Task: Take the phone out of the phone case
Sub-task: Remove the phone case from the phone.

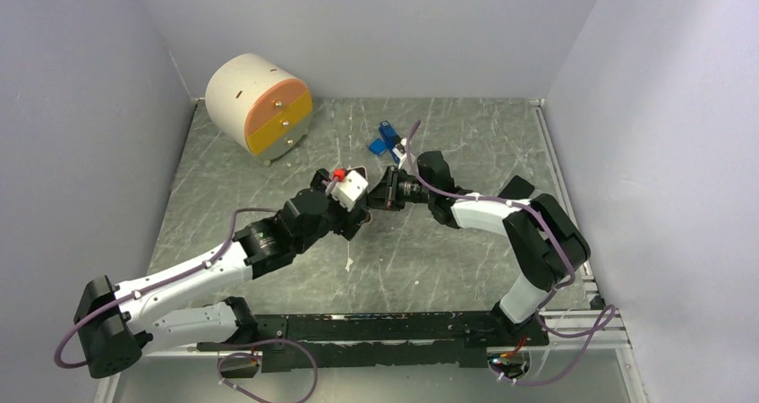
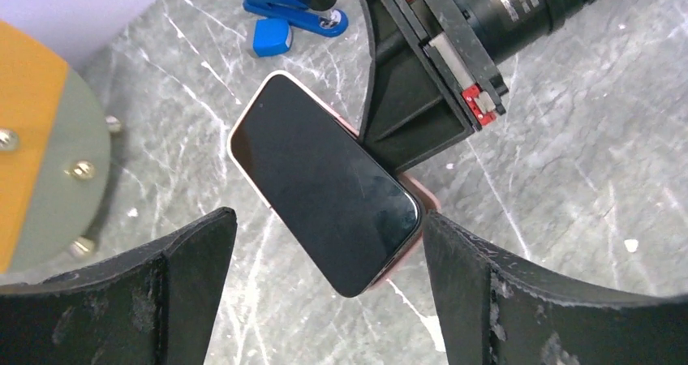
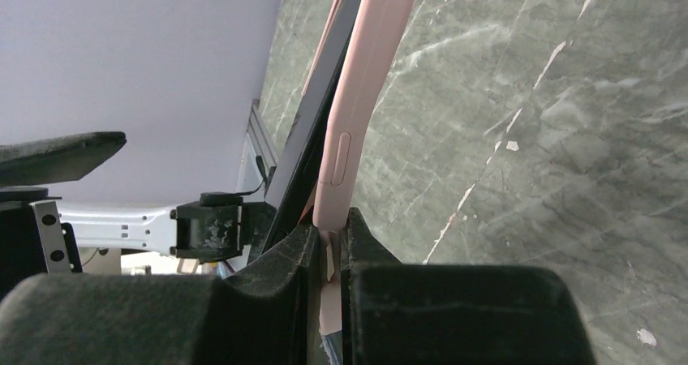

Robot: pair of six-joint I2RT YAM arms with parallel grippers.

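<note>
At the middle of the grey marbled surface [image 1: 465, 260] the two arms meet nose to nose. The right pincer [image 3: 328, 235] is pressed together on one long edge of the soft pink phone case [image 3: 357, 105], pinching it and holding it clear of the surface. Partly inside the case sits the slim black-screened phone [image 2: 324, 186]. From the left wrist view its dark glass faces up and its near end stands up out of the pink case, so it is partly out of its shell. From the right wrist view the dark slab and the pink wall seem to part a little toward the near end.

The left pincer [image 2: 326, 223] is spread wide, one black finger on each side of the phone's near end. The right finger is just beside the corner of the case and the left finger stands apart from it.

At the back left stands a round cream drawer unit [image 1: 260, 107]. Its orange and yellow drawer fronts are shut flush, so their contents are hidden. A blue stapler [image 2: 292, 4] lies on the surface behind the arms, well apart from the drawers.
</note>
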